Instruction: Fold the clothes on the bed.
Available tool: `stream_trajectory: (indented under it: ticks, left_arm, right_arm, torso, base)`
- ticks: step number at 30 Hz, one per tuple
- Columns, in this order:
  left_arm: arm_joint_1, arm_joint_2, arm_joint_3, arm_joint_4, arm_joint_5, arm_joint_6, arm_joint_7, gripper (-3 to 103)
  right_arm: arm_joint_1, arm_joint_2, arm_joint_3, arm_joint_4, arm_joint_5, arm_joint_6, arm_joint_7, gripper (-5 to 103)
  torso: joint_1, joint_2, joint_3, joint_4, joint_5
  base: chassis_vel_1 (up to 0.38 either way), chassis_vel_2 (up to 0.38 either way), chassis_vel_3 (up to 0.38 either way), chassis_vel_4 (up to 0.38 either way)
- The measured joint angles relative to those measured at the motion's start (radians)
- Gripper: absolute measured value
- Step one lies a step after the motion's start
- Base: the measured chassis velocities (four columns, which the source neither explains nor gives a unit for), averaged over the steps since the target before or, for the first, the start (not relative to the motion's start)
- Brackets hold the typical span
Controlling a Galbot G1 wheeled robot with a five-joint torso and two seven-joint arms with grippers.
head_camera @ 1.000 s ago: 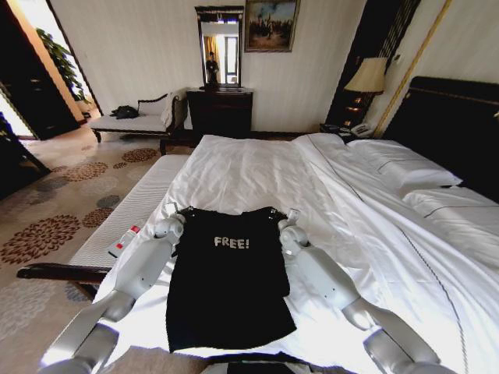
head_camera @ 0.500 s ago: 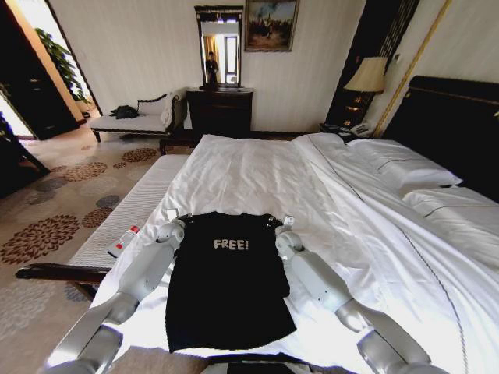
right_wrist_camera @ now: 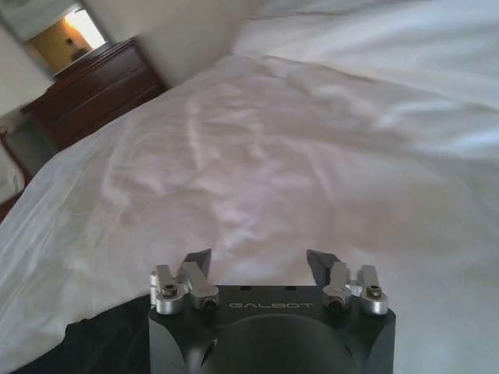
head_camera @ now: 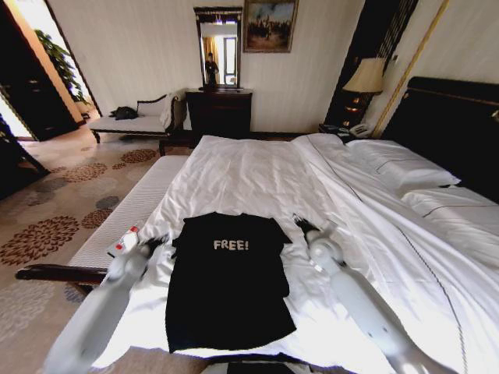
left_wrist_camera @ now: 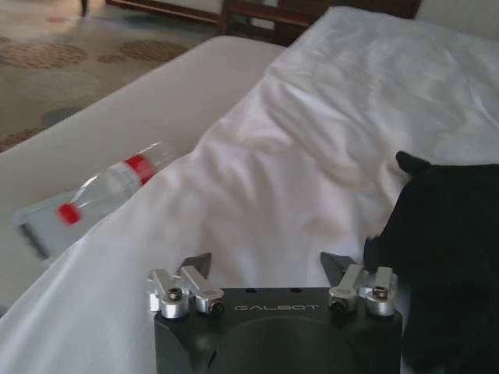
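Note:
The clothes, a black T-shirt (head_camera: 226, 284) with white "FREE!" lettering, lie flat near the front edge of the bed (head_camera: 249, 171), chest up and sleeves spread. My left gripper (head_camera: 152, 243) hovers just left of the shirt's left sleeve, open and empty. In the left wrist view its fingers (left_wrist_camera: 195, 265) stand apart over white sheet, with the shirt (left_wrist_camera: 448, 257) beside them. My right gripper (head_camera: 304, 226) is just right of the right sleeve, also open. The right wrist view has its fingers (right_wrist_camera: 320, 263) over bare sheet and the shirt (right_wrist_camera: 101, 343) at the frame's corner.
A clear plastic bottle with a red cap and label lies on the cushioned bench (head_camera: 132, 206) along the bed's left side, also seen close to my left gripper (left_wrist_camera: 93, 202). Pillows (head_camera: 405, 167) and the dark headboard (head_camera: 456, 125) are at the right. A dresser (head_camera: 220, 111) stands beyond the bed.
Both grippers have let go of the shirt's shoulders and swung outward, away from it. The shirt's top has dropped flat onto the sheet with its sleeves spread.

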Motion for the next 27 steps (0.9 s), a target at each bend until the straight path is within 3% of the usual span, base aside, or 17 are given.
stream_trajectory:
  ticks: [2, 3, 10, 19, 27]
  left_arm:
    - [0.034, -0.024, -0.003, -0.034, 0.007, -0.023, -0.002, 89]
    - [0.063, -0.038, -0.015, -0.059, 0.013, -0.041, 0.001, 94]
    - [0.207, -0.118, -0.113, -0.179, 0.032, -0.083, 0.007, 100]
    - [0.233, -0.179, -0.176, -0.271, 0.069, -0.097, 0.001, 100]
    - [0.238, -0.227, -0.18, -0.327, 0.076, -0.093, -0.022, 100]
  right_arm:
    - [-0.082, 0.03, 0.071, 0.042, 0.013, 0.001, 0.006, 79]
    - [-0.103, 0.05, 0.085, 0.052, 0.009, 0.005, 0.005, 79]
    - [-0.115, 0.171, 0.09, 0.048, 0.006, 0.032, -0.021, 100]
    - [-0.127, 0.243, 0.074, 0.045, 0.012, 0.078, -0.074, 103]
    - [-0.118, 0.278, 0.06, 0.009, -0.013, 0.082, -0.092, 87]
  torso:
    - [0.0, 0.0, 0.0, -0.0021, -0.001]
    - [0.0, 0.0, 0.0, -0.0036, -0.001]
    - [0.0, 0.0, 0.0, -0.0004, -0.0004]
    - [0.001, 0.0, 0.0, -0.0012, -0.0003]
    - [0.001, 0.0, 0.001, -0.0011, -0.0004]
  base:
    - [0.0, 0.0, 0.0, 0.0]
    - [0.0, 0.0, 0.0, 0.0]
    - [-0.007, -0.004, -0.008, -0.005]
    - [0.0, 0.0, 0.0, 0.0]
    - [0.0, 0.0, 0.0, 0.0]
